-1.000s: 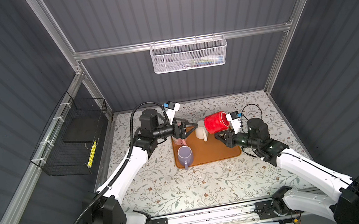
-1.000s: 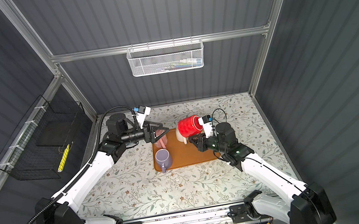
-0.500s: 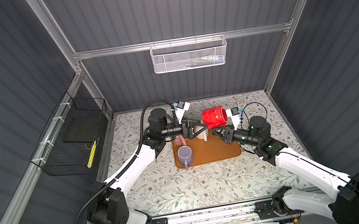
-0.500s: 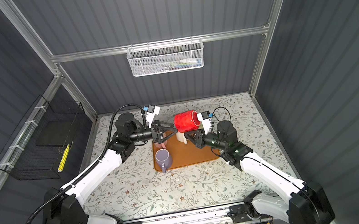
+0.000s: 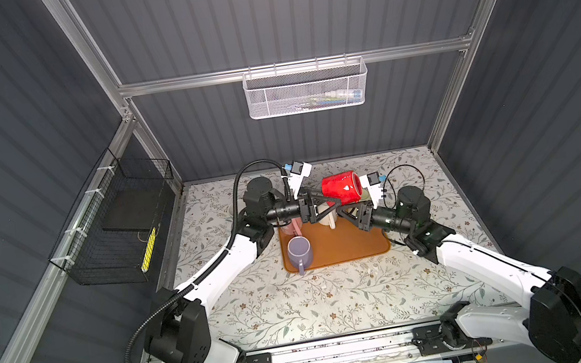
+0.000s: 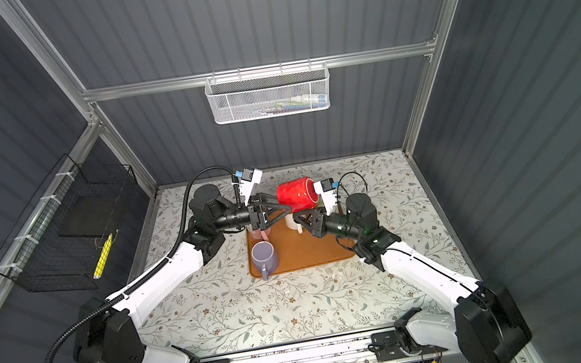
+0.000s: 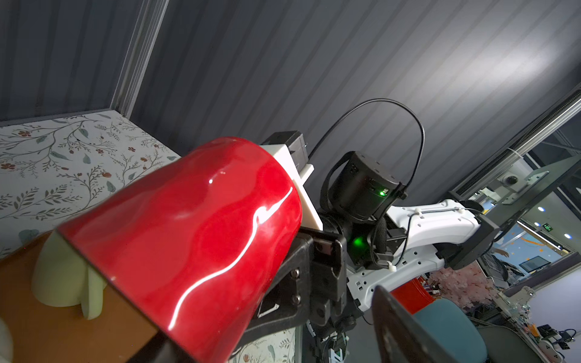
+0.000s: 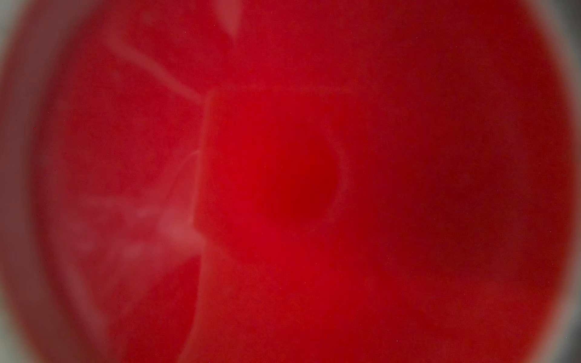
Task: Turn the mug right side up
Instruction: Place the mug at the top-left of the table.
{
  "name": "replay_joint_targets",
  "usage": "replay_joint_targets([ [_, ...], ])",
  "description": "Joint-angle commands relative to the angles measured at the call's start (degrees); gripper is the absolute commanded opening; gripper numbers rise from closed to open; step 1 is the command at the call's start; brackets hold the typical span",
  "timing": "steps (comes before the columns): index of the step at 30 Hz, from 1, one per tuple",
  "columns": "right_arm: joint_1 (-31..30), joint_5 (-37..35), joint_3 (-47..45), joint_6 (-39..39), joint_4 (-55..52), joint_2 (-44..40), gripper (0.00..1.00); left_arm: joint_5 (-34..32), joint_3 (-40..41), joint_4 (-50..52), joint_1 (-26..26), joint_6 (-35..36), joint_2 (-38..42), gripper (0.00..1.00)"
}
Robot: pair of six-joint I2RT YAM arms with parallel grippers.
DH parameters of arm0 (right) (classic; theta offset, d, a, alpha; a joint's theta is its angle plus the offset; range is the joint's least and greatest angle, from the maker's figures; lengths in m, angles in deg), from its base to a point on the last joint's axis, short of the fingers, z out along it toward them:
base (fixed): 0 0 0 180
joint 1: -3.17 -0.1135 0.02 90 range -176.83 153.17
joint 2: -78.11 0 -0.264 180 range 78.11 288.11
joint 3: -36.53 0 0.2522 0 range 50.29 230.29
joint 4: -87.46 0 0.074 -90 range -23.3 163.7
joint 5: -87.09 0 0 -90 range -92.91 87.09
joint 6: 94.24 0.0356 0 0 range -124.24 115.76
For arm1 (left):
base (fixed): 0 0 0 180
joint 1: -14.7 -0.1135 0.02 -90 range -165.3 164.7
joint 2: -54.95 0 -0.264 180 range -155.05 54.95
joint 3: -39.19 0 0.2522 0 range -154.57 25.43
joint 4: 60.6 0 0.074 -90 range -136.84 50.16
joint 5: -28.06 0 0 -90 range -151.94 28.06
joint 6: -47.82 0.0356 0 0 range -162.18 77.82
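Note:
The red mug (image 5: 340, 189) (image 6: 296, 195) hangs on its side in the air above the back of the orange tray (image 5: 352, 247), base toward my right arm. My right gripper (image 5: 343, 210) is shut on the mug from below its base end, and the exact hold is hidden. The right wrist view shows only the blurred red base of the mug (image 8: 283, 188). My left gripper (image 5: 326, 200) is open and straddles the mug's mouth end. In the left wrist view the red mug (image 7: 188, 235) lies against one finger, while the other finger (image 7: 396, 320) stands clear of it.
On the tray stand a purple mug (image 5: 299, 251), upright, a cream mug (image 5: 327, 219) (image 7: 59, 276), upside down, and a pink cup (image 5: 294, 227) half hidden under my left arm. A white mesh basket (image 5: 307, 89) hangs on the back wall, a black wire basket (image 5: 122, 229) on the left wall.
My left arm has swung right until its fingers reach round the mug, and they have narrowed. The right arm has shifted the mug slightly left and up.

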Motion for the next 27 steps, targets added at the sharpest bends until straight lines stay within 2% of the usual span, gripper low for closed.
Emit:
replay_joint_targets([
  [1, -0.54, 1.44, 2.75, -0.47, 5.81, -0.37, 0.0, 1.77, 1.46, -5.68, 0.53, -2.85, -1.19, 0.71],
  [10, -1.1, 2.43, 2.03, 0.9, 7.78, 0.68, 0.0, 2.89, 0.94, -12.56, 1.02, -7.24, -4.35, 0.48],
  [17, -1.13, 1.07, 1.99, 0.4, 7.78, 0.31, 0.0, 2.52, 1.32, -12.69, 1.11, -6.9, -3.79, 0.34],
  [21, -1.03, 0.75, 1.82, 0.66, 8.01, -0.07, 0.0, 1.74, 1.98, -12.02, 1.11, -5.74, -2.77, 0.34],
  [27, -0.98, 0.36, 1.6, 0.84, 8.47, -1.2, 0.0, 1.07, 1.1, -7.48, 1.11, -2.65, -1.42, 0.42],
])
